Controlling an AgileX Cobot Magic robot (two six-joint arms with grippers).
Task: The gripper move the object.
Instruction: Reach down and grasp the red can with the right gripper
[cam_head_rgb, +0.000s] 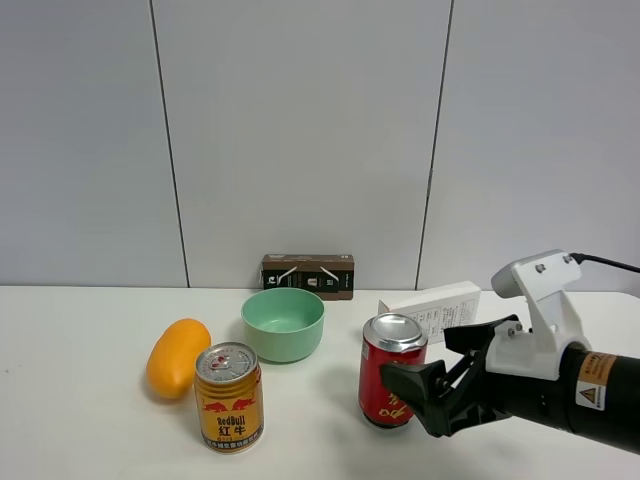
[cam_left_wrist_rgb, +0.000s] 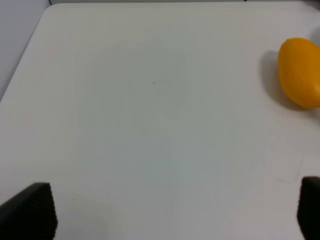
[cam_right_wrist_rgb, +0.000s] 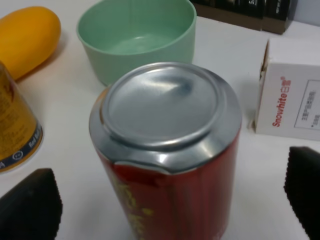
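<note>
We straddle the red can (cam_head_rgb: 392, 372).
Our right gripper (cam_head_rgb: 416, 360) gapes wide, the can between its jaws, seemingly untouched, ready for closing.

red can (cam_right_wrist_rgb: 165, 150): glossy metal, shiny silver top; green bowl (cam_head_rgb: 283, 322): smooth matt plastic; table (cam_head_rgb: 80, 420): matt.

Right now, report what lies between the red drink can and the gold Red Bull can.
Only bare white table separates the red drink can and the gold Red Bull can; exterior high view.
</note>
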